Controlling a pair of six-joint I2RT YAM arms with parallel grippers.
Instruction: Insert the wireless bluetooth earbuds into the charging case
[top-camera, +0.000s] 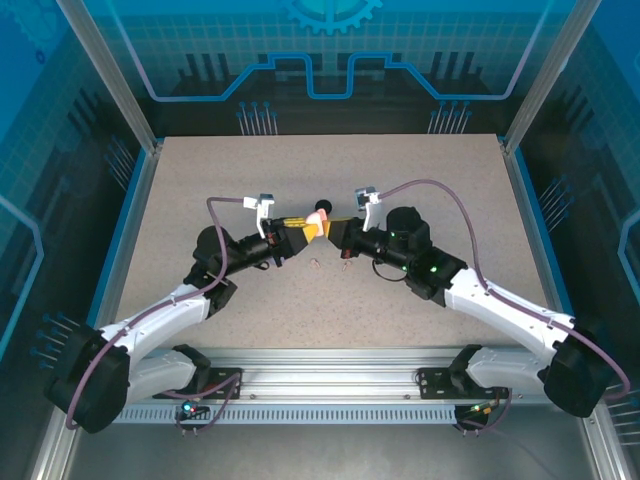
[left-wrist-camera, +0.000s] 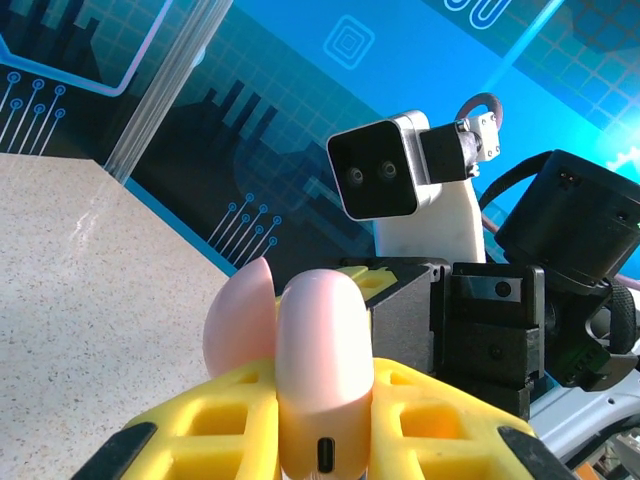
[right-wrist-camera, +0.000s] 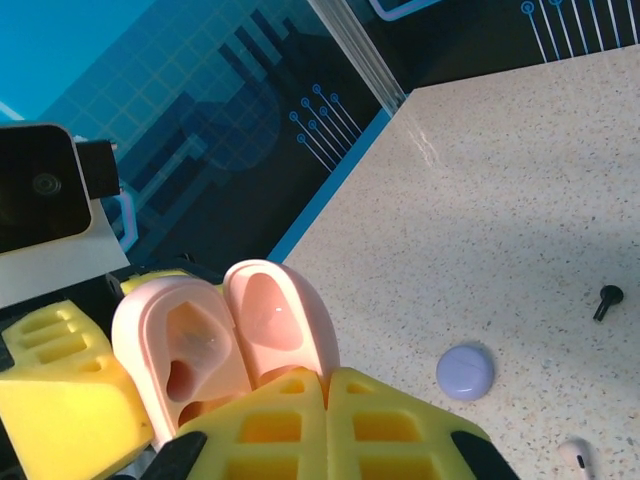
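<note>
A pale pink charging case (left-wrist-camera: 322, 350) stands upright between my left gripper's (left-wrist-camera: 322, 410) yellow fingers, which are shut on its body, port side facing the camera. Its lid (right-wrist-camera: 275, 320) is swung open, and the moulded wells (right-wrist-camera: 190, 350) look unfilled. My right gripper (right-wrist-camera: 328, 385) is shut, its fingertips pressed together right at the lid's lower rim; I cannot tell if the rim is pinched. From above, both grippers meet at the case (top-camera: 318, 228) mid-table. A black earbud (right-wrist-camera: 607, 300) and a pale earbud (right-wrist-camera: 575, 455) lie on the table.
A lilac round case (right-wrist-camera: 465, 372) lies closed on the table under my left arm. A black round case (top-camera: 322, 208) sits just behind the two grippers. Two small earbuds (top-camera: 315, 263) (top-camera: 347, 265) lie just in front of them. Glass walls enclose the table.
</note>
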